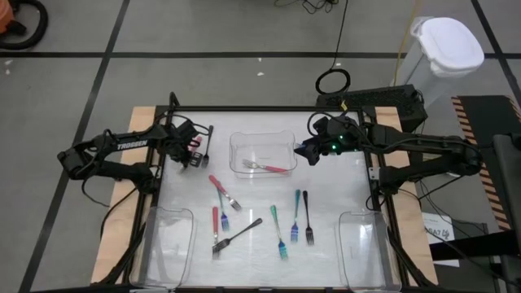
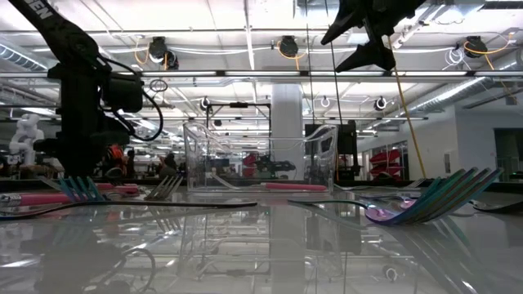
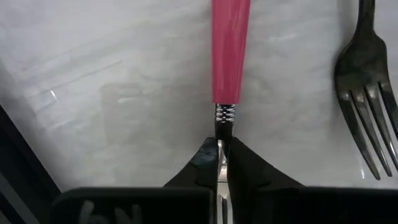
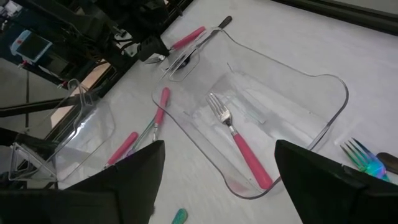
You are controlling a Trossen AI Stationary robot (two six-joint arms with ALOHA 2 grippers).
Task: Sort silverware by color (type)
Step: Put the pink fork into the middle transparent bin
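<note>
My left gripper [image 1: 194,155] points down at the table's far left, shut on a pink-handled utensil [image 3: 229,50]. A dark grey fork [image 3: 367,93] lies beside it. My right gripper [image 1: 308,151] hangs open above the table, just right of the clear tray [image 1: 262,140], with nothing between its fingers. That tray holds one pink-handled fork [image 4: 239,146]. Two more pink-handled pieces [image 1: 221,191], two dark forks [image 1: 238,234] and three teal-handled forks [image 1: 295,216] lie flat on the white table top. My left gripper pinches the utensil's metal neck [image 3: 222,134], just past the ridged collar at the end of the pink handle, between its two fingers. The fingers come from above and lie across the utensil. The handle stretches away level, close over the table top.
Two more clear trays stand at the near left [image 1: 167,236] and near right [image 1: 362,240] corners. The table's black frame [image 1: 244,108] runs along the far edge. Open table top lies between the central tray and the scattered forks.
</note>
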